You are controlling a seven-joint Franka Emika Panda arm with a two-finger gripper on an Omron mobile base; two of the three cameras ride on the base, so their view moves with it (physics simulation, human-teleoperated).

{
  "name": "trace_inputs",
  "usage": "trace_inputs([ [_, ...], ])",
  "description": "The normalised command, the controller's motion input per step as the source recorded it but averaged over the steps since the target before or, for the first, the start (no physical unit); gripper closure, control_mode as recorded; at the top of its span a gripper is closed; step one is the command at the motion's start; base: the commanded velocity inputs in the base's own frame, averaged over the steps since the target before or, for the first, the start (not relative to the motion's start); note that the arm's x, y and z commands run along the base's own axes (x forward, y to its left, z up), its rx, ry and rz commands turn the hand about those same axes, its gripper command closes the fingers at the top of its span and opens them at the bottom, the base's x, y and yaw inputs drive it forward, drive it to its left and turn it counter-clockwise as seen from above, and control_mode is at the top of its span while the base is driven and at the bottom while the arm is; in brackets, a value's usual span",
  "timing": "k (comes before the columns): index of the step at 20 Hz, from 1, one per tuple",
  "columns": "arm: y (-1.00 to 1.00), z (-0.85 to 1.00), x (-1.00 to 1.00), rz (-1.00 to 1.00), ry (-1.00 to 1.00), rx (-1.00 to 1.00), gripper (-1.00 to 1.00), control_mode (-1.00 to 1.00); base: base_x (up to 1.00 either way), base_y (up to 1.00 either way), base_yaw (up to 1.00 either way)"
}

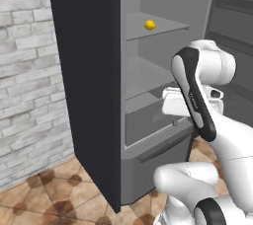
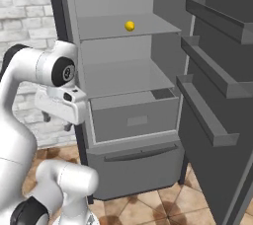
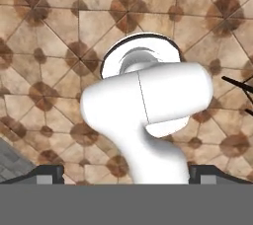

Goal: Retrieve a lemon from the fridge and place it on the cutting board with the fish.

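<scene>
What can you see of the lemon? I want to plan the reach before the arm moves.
The lemon is a small, bright yellow, roundish fruit with a smooth, even skin. It sits alone on the upper light grey shelf inside the open fridge, toward the front and near the shelf's middle. Only the shelf touches it. The gripper hangs open well below it, outside the fridge and pointing at the floor.

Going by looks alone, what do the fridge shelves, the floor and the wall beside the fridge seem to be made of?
Fridge shelves: smooth matte grey, probably plastic or painted metal; flat, no grain or gloss. Floor: brown stone-like tiles, shown by the mottled patches and thin joint lines. Wall: whitewashed brick, with staggered pale blocks and mortar lines. It is a render, so these are only surface looks.
</scene>
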Motion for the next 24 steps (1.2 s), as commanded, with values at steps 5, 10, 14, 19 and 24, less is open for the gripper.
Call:
trace_inputs([
  [5,-0.10,-0.30,0.02,0.00,-0.33,-0.01,-1.00,-1.00,0.00,0.00,0.00],
  [10,-0.07,-0.07,0.03,0.00,-0.04,-0.01,-1.00,-1.00,0.00,0.00,0.00],
  [14,0.00,0.00,0.00,0.00,0.00,0.00,-1.00,-1.00,0.00,0.00,0.00],
  [19,0.00,0.00,0.08,0.03,-0.01,0.00,-1.00,-1.00,0.00,0.00,0.00],
  [24,0.00,0.00,0.13,0.07,0.00,0.00,-1.00,1.00,0.33,-0.17,0.16],
])
